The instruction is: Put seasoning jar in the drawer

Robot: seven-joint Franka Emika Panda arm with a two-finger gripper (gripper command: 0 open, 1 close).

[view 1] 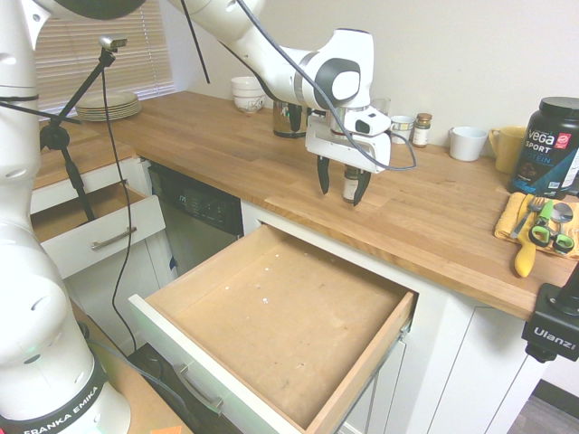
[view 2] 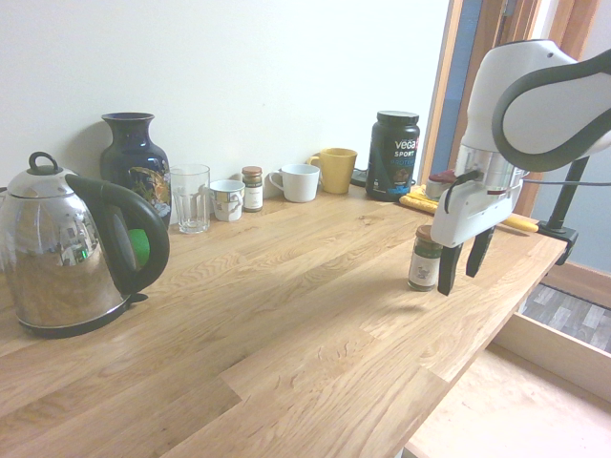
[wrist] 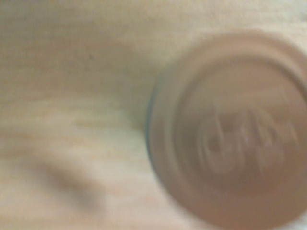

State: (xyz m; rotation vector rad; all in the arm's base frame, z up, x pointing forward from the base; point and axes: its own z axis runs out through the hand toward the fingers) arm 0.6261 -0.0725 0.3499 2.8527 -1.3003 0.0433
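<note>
**Kitchen corner with butcher-block counter**

Light wooden countertop across the frame, white cabinets at lower right. Plain off-white wall along the top. Window with blinds at upper left. Wood-framed window at upper right in the second exterior view. Even, soft daylight.

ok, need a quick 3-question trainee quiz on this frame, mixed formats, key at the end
1. True or false: the seasoning jar already lies in the drawer.
2. The gripper fingers are: A) clamped on the jar, B) open, with the jar between or just behind them, C) out of sight.
3. Fill in: the jar stands upright on the ____.

Key: 1 false; 2 B; 3 countertop.
</note>
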